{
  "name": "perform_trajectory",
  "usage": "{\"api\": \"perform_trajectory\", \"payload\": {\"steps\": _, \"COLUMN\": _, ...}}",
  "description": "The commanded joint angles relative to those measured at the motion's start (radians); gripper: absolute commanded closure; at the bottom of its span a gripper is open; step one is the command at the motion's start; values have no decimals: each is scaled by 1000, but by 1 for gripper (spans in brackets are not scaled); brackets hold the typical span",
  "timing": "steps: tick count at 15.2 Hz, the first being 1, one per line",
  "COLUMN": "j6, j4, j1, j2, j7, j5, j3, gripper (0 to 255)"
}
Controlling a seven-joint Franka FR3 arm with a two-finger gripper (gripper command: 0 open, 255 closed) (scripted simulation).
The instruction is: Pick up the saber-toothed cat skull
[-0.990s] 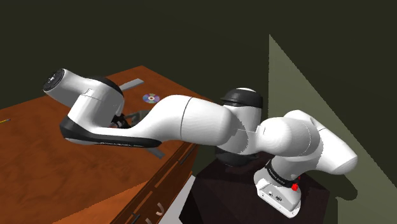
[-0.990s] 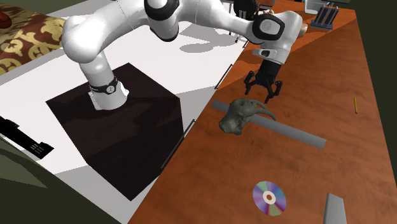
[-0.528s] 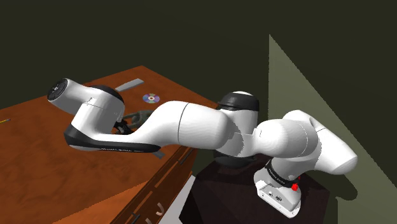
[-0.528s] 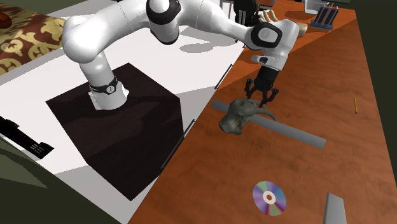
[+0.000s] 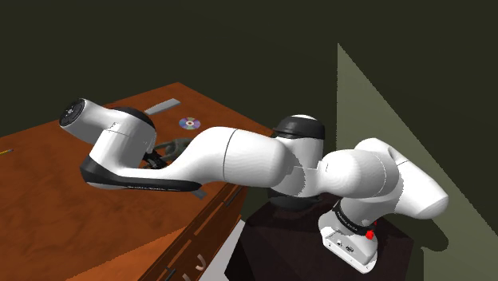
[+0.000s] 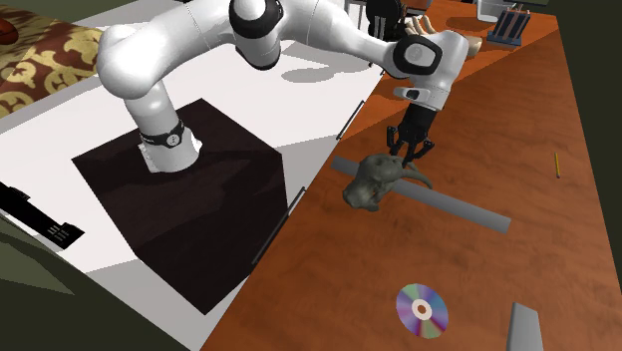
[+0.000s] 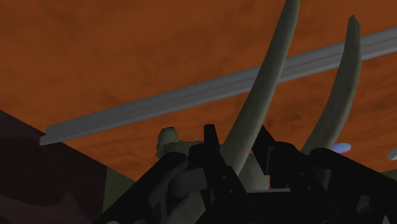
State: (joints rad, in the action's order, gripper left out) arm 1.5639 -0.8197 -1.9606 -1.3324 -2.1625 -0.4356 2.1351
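**Q:** Change since half a second back?
**A:** My jaws have drawn in. The arm sits where it did.

**Q:** Jaw state?
**A:** Clamped on the skull [image 6: 371, 182] at its upper end. In the wrist view, one long tooth [image 7: 264, 95] is pinched between my fingers [image 7: 213, 153].

**Q:** Skull position?
**A:** Centre of the second exterior view. It rests on the table [image 6: 518, 130] near the table's edge, against a grey bar [image 6: 454, 204]. A disc [image 6: 422, 309] lies well apart from it, lower in the frame.
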Motion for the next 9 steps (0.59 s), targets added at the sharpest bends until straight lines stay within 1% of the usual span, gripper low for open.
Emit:
{"api": "perform_trajectory", "payload": {"steps": 1, "j6": 0, "j4": -1, "j1": 0, "j2": 0, "j7": 0, "j5": 0, "j3": 0, "gripper": 255}}
{"api": "perform_trajectory", "payload": {"steps": 9, "j6": -57, "j4": 15, "j1": 0, "j2": 50, "j7": 22, "j5": 18, "j3": -21, "gripper": 255}}
